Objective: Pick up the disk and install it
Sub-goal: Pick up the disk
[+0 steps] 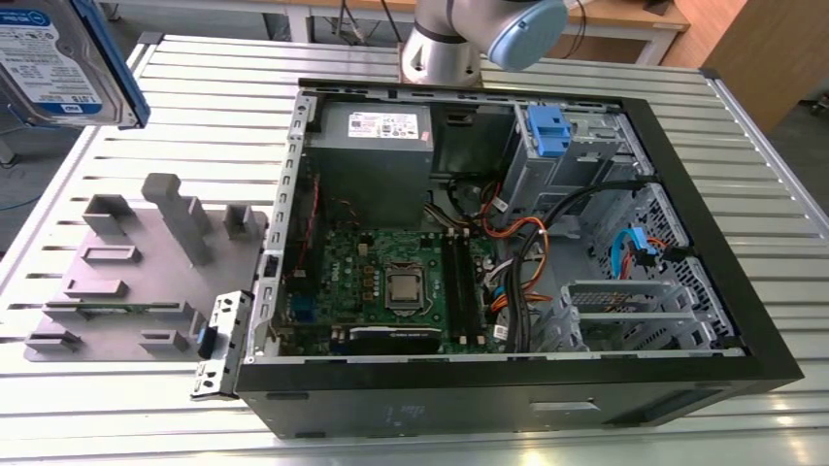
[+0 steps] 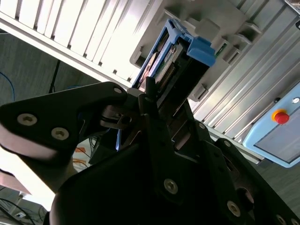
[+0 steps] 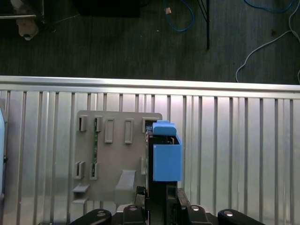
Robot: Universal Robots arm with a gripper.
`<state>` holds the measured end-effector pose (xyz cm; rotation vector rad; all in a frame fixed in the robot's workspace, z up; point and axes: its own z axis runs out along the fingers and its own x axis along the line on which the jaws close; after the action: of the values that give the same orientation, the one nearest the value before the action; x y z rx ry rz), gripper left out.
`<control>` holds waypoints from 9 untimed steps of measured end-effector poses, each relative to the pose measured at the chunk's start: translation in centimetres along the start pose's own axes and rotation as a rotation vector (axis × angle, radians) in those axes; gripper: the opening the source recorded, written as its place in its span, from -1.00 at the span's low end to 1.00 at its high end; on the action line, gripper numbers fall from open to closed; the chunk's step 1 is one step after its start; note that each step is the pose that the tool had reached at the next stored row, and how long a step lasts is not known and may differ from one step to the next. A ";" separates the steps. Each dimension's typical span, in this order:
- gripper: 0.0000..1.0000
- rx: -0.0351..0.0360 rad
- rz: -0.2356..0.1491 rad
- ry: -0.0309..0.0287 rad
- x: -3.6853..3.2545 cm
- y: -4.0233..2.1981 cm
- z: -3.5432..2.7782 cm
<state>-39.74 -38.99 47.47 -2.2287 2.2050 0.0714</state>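
The disk, silver with a white-and-blue label and blue side rails, hangs in the air at the exterior view's far left top, well above the slatted table. In both wrist views I see it edge-on, with its blue rail and connector end sticking out from my black gripper, which is shut on the disk. The gripper's fingers clamp its two flat faces. Below the held disk lies the grey fixture plate.
The open computer case lies on the aluminium table at the exterior view's right, with a motherboard, cables, a power-supply box and a blue-latched drive cage. The grey fixture plate sits left of it. A pendant with a red button lies nearby.
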 end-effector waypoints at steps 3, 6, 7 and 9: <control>-0.30 0.0003 0.000 -0.0002 -0.02 0.01 -0.50; -0.30 0.0002 0.000 -0.0001 -0.04 0.03 -1.16; -0.30 0.0001 0.000 -0.0001 -0.05 0.03 -1.34; -0.30 0.0001 0.000 -0.0001 -0.06 0.04 -1.65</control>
<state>-39.73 -38.99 49.13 -2.2287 2.2048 0.0714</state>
